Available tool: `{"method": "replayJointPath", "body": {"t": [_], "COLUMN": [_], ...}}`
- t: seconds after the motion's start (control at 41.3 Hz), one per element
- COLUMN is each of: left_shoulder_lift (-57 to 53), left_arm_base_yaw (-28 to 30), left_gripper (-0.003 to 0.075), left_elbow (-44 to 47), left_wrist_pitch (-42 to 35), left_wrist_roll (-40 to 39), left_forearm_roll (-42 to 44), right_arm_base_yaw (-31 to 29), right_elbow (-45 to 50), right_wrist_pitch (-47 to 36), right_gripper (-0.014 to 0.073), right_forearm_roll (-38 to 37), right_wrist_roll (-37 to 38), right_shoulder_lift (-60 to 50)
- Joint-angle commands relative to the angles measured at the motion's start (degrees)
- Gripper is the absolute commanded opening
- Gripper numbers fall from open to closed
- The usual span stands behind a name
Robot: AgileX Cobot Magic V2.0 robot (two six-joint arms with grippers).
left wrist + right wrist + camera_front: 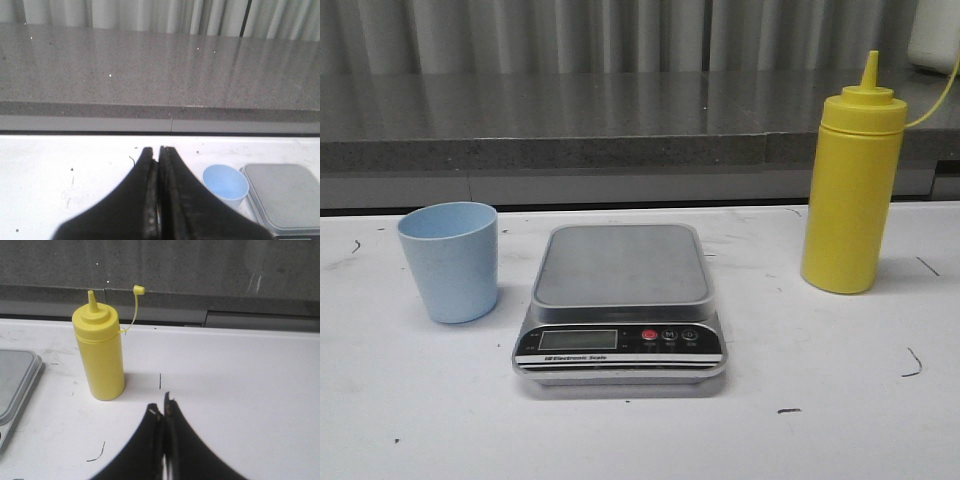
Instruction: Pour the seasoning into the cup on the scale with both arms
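Observation:
The pale blue cup (450, 260) stands upright on the white table, left of the scale (620, 300), not on it. The scale's grey platform is bare. The yellow seasoning bottle (852, 195) stands upright at the right, its cap hanging off on a strap. In the left wrist view my left gripper (157, 150) is shut with nothing in it, above the table and apart from the cup (226, 185) and scale (283, 192). In the right wrist view my right gripper (161, 407) is shut and empty, short of the bottle (100, 352). Neither gripper shows in the front view.
A grey stone ledge (570, 125) runs along the back of the table, with a ribbed wall behind it. A white object (935, 35) sits at the far right on the ledge. Small black marks dot the tabletop (910, 365).

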Motion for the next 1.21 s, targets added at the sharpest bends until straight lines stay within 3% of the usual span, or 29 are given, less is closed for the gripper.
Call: {"method": "replayJointPath", "body": {"t": [0.0,0.339,0.411,0.484,0.581,0.677,0.774,0.992,1.185], "left_shoulder_lift": [1.95,2.87,2.87,3.00,4.36,7.28,11.03,23.57,36.03], "left_arm_base_yaw": [0.03,0.03,0.03,0.03,0.03,0.03,0.03,-1.62,-5.56], "left_gripper": [-0.0020,-0.0019,-0.0009,0.0052,0.0209,0.0400,0.0490,0.0491,0.0491], "left_elbow": [-0.47,3.02,2.91,2.14,0.72,-0.87,-3.49,-11.86,-18.17], "left_wrist_pitch": [-3.77,-3.58,-3.32,-3.32,-2.47,-1.85,-1.14,5.07,7.85], "left_wrist_roll": [-0.44,-0.44,-0.44,-0.44,-0.44,0.61,2.88,8.95,9.99], "left_forearm_roll": [-0.29,-0.29,-0.29,-0.29,-0.29,-0.29,-0.42,-6.29,-6.28], "right_arm_base_yaw": [0.01,0.01,0.01,0.01,0.01,0.01,0.01,0.01,0.01], "right_elbow": [-1.50,-1.50,-1.50,-1.50,-1.50,-1.50,-1.50,-1.50,-1.50], "right_wrist_pitch": [-4.17,0.42,0.63,0.81,0.76,0.59,0.59,0.59,0.59], "right_gripper": [-0.0117,-0.0097,-0.0023,0.0125,0.0348,0.0478,0.0492,0.0493,0.0493], "right_forearm_roll": [-0.70,-1.08,-1.08,-1.08,-1.08,-1.08,-1.08,-1.08,-1.08], "right_wrist_roll": [-0.40,-2.57,-3.36,-4.30,-4.30,-4.30,-4.30,-4.30,-4.30], "right_shoulder_lift": [2.38,6.88,7.55,8.04,8.53,8.53,8.53,8.53,8.53]}}
